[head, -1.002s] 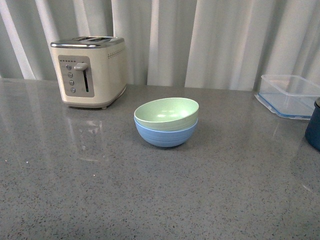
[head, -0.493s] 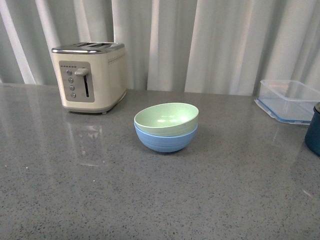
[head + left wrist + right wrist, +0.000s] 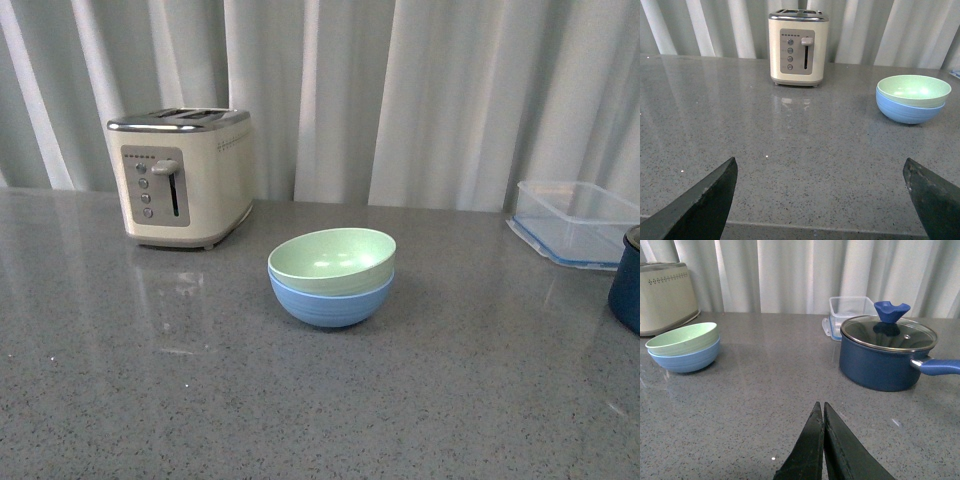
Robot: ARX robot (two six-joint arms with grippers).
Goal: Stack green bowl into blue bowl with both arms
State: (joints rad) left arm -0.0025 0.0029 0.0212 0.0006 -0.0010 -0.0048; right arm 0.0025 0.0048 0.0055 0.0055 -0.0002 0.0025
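The pale green bowl (image 3: 331, 257) sits nested inside the light blue bowl (image 3: 330, 302) on the grey counter, mid-table in the front view. Neither arm shows in the front view. In the left wrist view the green bowl (image 3: 913, 90) rests in the blue bowl (image 3: 909, 112) far from my left gripper (image 3: 820, 172), which is open and empty, its fingers spread wide. In the right wrist view the stacked green bowl (image 3: 682, 338) and blue bowl (image 3: 686, 360) stand well away from my right gripper (image 3: 820, 406), which is shut on nothing.
A cream toaster (image 3: 182, 176) stands at the back left. A clear plastic container (image 3: 577, 221) sits at the back right, with a dark navy lidded pot (image 3: 886, 353) beside it near the right edge. Pale curtains hang behind the grey counter (image 3: 200, 400).
The front view has shifted: the toaster, bowls and container sit lower in the picture than before. The bowls stay nested and have not moved on the counter.
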